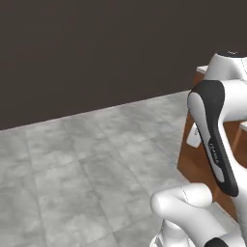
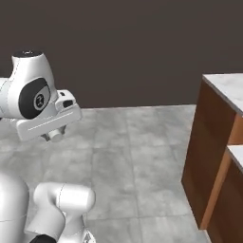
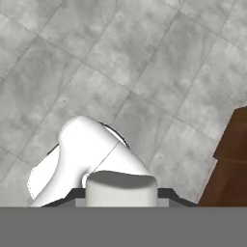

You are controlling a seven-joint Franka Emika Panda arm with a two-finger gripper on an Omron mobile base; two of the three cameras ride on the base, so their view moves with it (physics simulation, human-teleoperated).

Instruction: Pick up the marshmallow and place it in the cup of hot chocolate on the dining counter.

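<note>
Above the grey tiled floor (image 3: pixel 144 72), the pincer (image 3: pixel 121 202) pinches the white marshmallow (image 3: pixel 121 189).

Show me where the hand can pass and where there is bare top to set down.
Free: the grey tiled floor between the dark wall and the brown wood-sided, white marble-topped counter; the visible strip of its top is bare. Crowded: beside the counter's wood side, where the white arm stands close. The hand grips the small white marshmallow.
</note>
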